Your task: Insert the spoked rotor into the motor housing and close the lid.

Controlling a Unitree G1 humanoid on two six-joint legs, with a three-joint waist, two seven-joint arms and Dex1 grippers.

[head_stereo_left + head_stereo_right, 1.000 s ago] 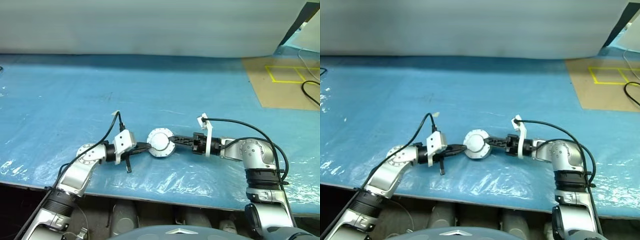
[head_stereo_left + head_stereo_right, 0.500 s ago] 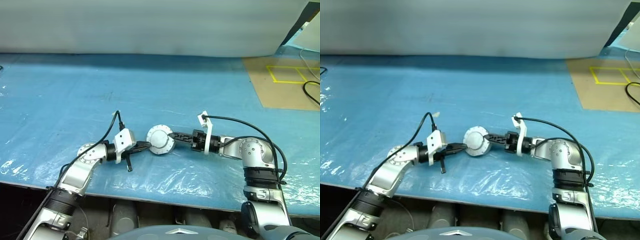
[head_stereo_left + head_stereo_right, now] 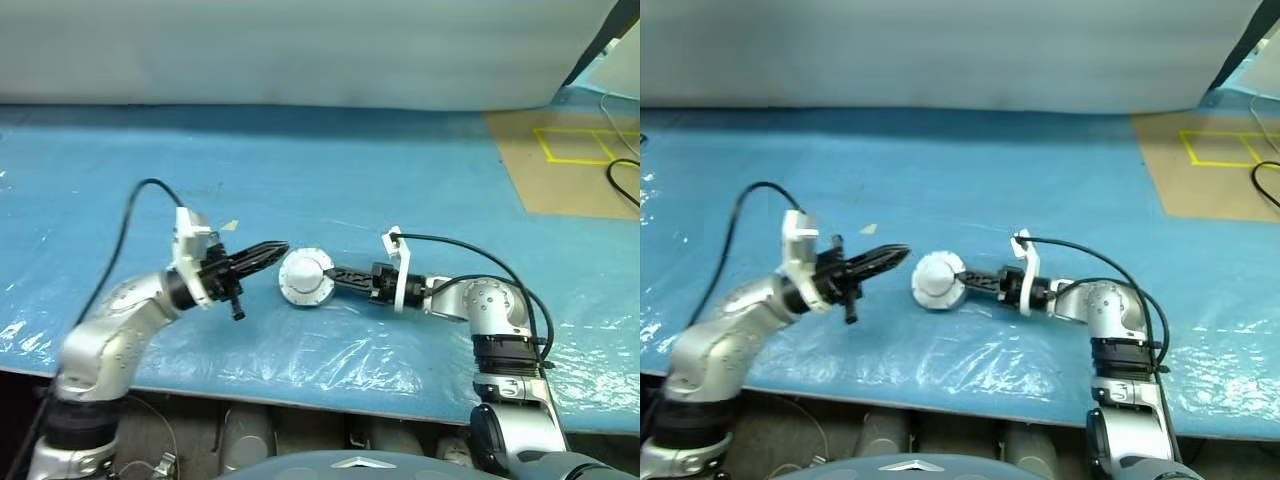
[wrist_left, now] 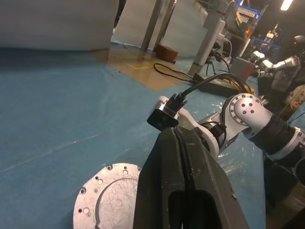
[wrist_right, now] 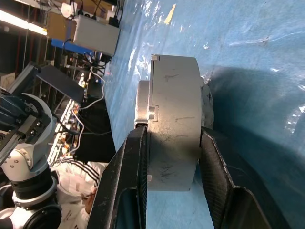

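Item: short round silver motor housing (image 3: pixel 305 277) with grey lid seated, held above blue-sheeted desk (image 3: pixel 400 190), clamped in your right end effector (image 3: pixel 330 275); left end effector (image 3: pixel 272 249), fingers together, beside it—press evenly.

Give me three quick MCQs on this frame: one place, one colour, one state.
1. Where is the motor housing?
A. between the right gripper's fingers
B. on the brown floor patch
C. in the left gripper

2. What colour is the sheet covering the table?
A. red
B. blue
C. white

3. How are the left gripper's fingers?
A. spread wide
B. shut on the housing
C. shut, holding nothing

Answers: 1 A, the right gripper clamps the housing's flat faces. 2 B, blue plastic. 3 C, the closed fingers are raised beside the housing.
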